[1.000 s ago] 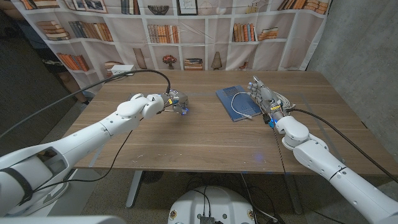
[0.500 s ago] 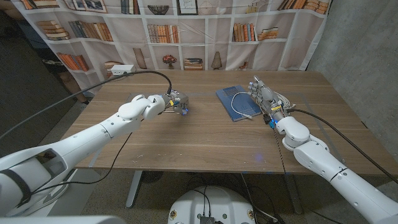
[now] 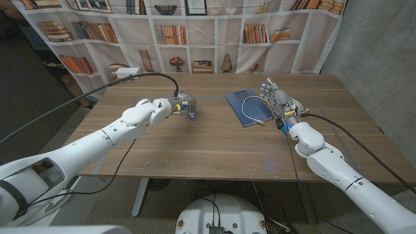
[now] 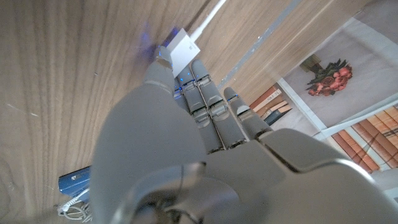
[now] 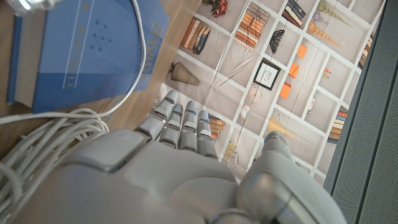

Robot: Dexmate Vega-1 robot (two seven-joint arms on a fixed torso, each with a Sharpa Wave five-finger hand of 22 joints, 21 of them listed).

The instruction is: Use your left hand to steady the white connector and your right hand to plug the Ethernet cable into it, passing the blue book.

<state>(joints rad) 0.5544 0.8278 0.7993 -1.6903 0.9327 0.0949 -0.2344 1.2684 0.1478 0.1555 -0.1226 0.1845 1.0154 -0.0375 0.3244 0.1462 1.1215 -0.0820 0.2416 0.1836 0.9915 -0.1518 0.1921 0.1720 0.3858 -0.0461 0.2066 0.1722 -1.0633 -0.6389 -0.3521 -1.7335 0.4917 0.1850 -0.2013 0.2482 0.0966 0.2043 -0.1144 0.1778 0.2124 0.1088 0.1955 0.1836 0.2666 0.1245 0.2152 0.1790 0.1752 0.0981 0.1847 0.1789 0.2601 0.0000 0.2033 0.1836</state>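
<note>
The white connector (image 4: 182, 49), with a white lead running off it, is held between my left hand's thumb and fingertips (image 4: 200, 70), just above the wood. In the head view my left hand (image 3: 177, 105) is at the table's middle left with a blue glow at its tips. The blue book (image 3: 244, 105) lies right of centre, and the white Ethernet cable (image 3: 249, 104) loops over it, its plug (image 3: 260, 120) near the book's front edge. My right hand (image 3: 277, 101) stands beside the book's right edge, fingers straight, holding nothing, over a bundle of white cable (image 5: 37, 140).
A white box (image 3: 127, 73) sits at the table's far left edge. A black cable (image 3: 156, 75) arches over the table to my left wrist. A bookshelf-print backdrop (image 3: 214, 29) hangs behind the table. Bare wood (image 3: 214, 146) stretches between the hands and the front edge.
My left hand has risen slightly over the table. The right hand, the book and the cable have stayed put.
</note>
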